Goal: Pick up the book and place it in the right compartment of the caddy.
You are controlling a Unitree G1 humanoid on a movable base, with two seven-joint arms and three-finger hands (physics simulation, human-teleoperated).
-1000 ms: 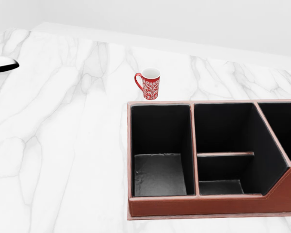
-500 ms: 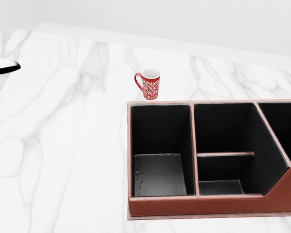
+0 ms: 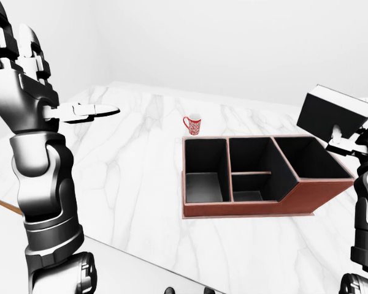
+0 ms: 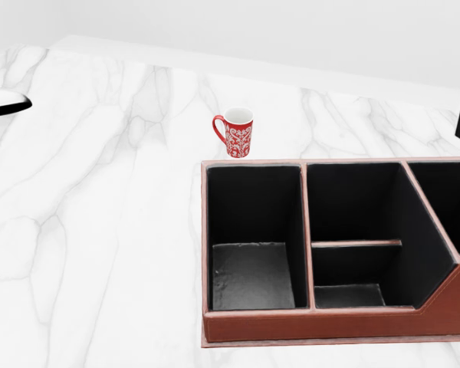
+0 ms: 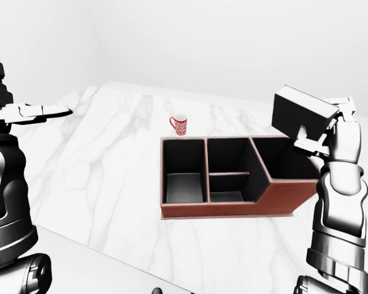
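Above caddy [image 5: 233, 177] — book [image 5: 302, 112] clasped by right hand [image 5: 328, 138], tilted

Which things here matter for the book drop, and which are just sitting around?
Part of the job:
- black book, held in the right hand above the caddy
- red-brown caddy, its right compartment still unfilled

Just lying about:
- red patterned mug, beside the caddy on the marble counter
- left hand, raised, holding nothing

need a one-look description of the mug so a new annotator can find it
Start at the red-brown caddy on the white marble counter. Just above its top-left corner in the head view stands the mug, upright, outside the compartments. It is the only small patterned thing there: red and white, white inside, handle to the view's left.
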